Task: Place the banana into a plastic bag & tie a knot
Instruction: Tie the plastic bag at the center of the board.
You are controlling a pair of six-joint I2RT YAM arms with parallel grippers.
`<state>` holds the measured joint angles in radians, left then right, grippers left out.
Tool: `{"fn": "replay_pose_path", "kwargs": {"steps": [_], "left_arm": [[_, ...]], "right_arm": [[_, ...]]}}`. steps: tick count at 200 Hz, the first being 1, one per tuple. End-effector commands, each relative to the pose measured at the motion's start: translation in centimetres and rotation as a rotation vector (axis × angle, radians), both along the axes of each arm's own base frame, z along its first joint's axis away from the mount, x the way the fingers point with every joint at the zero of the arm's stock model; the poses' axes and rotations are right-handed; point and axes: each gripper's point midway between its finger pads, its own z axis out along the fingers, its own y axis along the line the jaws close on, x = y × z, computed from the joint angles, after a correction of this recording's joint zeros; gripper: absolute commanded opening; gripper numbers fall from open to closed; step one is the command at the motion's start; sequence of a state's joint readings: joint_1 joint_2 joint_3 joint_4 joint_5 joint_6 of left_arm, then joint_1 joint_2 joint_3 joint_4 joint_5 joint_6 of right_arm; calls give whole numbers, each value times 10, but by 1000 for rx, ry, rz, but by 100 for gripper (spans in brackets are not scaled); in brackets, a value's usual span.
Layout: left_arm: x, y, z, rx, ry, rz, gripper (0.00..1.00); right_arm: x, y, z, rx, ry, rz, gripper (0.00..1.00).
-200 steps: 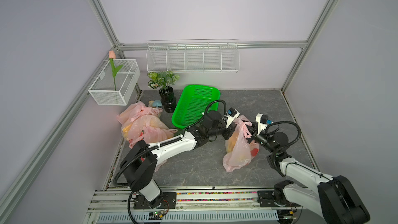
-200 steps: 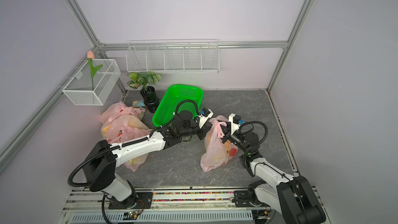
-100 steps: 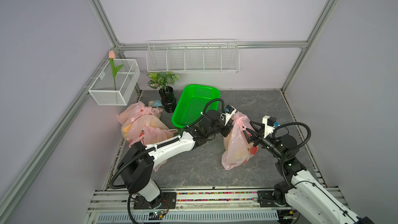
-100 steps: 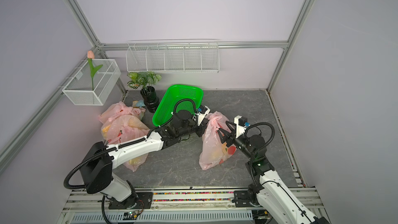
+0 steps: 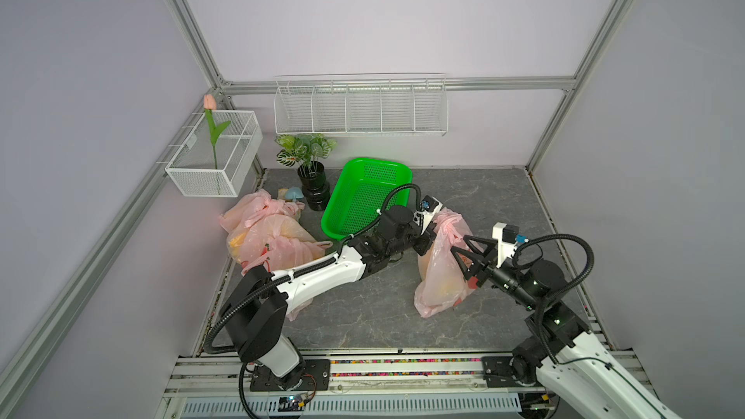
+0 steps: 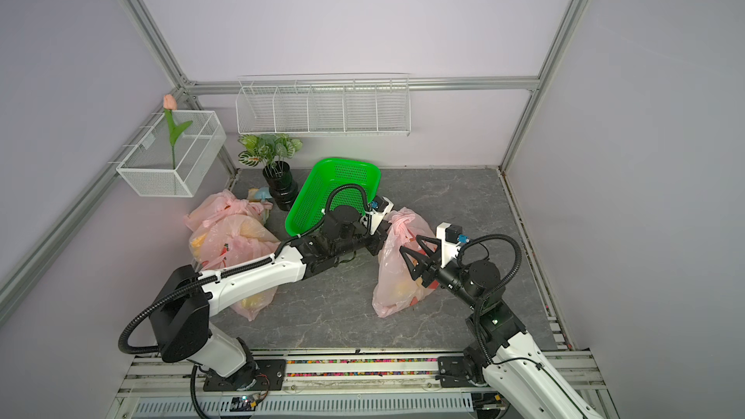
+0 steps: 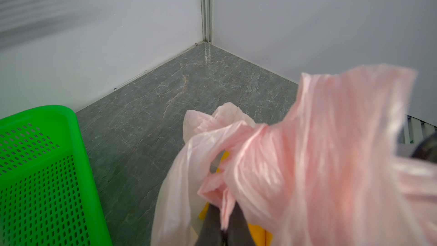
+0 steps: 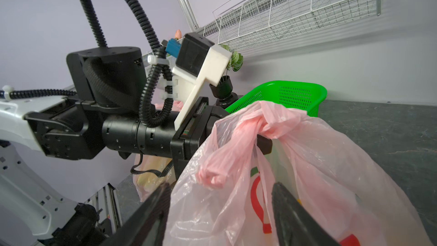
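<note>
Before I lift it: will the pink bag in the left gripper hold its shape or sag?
Likely floppy: the pink bag is thin, creased film, pinched at its top by the left gripper. Probably bottom-heavy: its contents bulge low, so it may swing.

**Two arms, white over black**

Left arm [image 5: 322,276]: white shell links, black joints, big black shoulder block [image 5: 258,324]. Ribbed black cable hose [image 8: 94,8] runs over the wrist, tied w/ white zip ties [image 8: 168,86]. White cam bracket [image 8: 205,67], black lens box, blue plug [image 8: 172,48]. Small screws [image 8: 59,143] dot the black housing. Right arm [image 5: 592,360]: same build, green LED [image 5: 556,321] lit. Right gripper [image 5: 458,242]: black triangular fingers [image 8: 295,218].
</note>
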<state>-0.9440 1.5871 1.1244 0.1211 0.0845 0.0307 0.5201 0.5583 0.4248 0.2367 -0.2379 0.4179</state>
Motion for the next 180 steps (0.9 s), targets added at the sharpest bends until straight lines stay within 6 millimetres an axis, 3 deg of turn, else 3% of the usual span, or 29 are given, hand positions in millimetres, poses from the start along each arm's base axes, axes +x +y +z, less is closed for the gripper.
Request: {"fn": "replay_pose_path", "kwargs": {"steps": [1, 24, 49, 64, 127, 180], "left_arm": [[-9, -4, 21, -21, -49, -25, 0], [-13, -4, 20, -21, -51, -35, 0], [-16, 1, 25, -37, -61, -32, 0], [-15, 6, 29, -49, -62, -6, 0], [-11, 31, 32, -47, -74, 85, 0], [8, 64, 33, -101, -32, 196, 0]], "right_arm": [[5, 0, 25, 65, -21, -23, 63], [12, 3, 23, 55, -2, -25, 49], [23, -3, 4, -12, 49, -96, 19], [27, -12, -8, -59, 66, -152, 7], [42, -53, -38, -267, 136, -377, 7], [52, -61, -47, -364, 147, -429, 7]]}}
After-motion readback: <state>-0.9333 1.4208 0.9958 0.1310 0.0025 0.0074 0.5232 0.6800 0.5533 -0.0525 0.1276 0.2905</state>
